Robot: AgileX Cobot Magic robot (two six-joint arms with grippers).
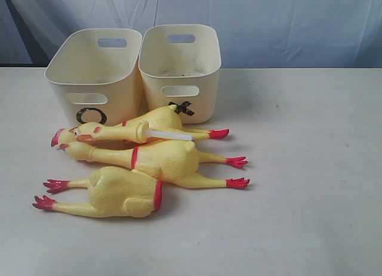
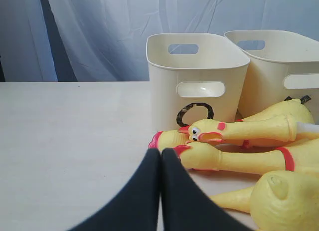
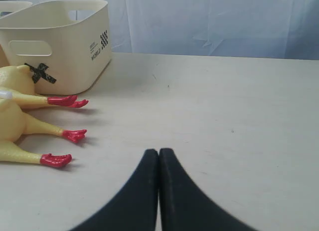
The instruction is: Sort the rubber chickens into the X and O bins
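The table (image 1: pixel 310 198) carries the O bin (image 1: pixel 122 97) and X bin (image 1: pixel 179 76) side by side. Three chickens (image 1: pixel 170 160) lie packed together just before them. The left gripper (image 2: pixel 160 152) and right gripper (image 3: pixel 159 152) have jaws closed, pads together, gripping nothing.

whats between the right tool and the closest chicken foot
Nothing but bare tabletop. The right wrist view shows an empty stretch between the shut right tool and the nearest chicken foot.
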